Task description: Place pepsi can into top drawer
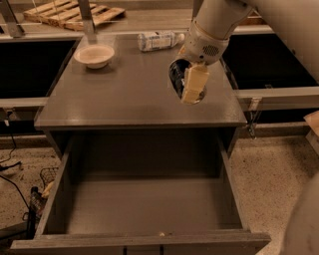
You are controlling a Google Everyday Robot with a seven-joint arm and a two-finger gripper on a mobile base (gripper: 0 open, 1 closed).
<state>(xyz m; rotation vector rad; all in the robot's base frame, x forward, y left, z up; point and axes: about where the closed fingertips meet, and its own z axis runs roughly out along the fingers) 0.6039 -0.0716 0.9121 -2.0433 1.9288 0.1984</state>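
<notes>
My gripper (188,85) is shut on the pepsi can (177,79), a small dark-blue can held on its side between the pale fingers (194,83). It hangs in the air above the right half of the grey cabinet top (124,89), near its front edge. The top drawer (144,209) is pulled wide open below and in front, a shallow grey box with a flat bottom and nothing in it but a small speck at the front edge.
A pale bowl (94,55) sits at the back left of the cabinet top. A clear plastic bottle (158,40) lies on its side at the back middle. A wooden pallet (75,14) lies behind. Cables lie on the floor at left.
</notes>
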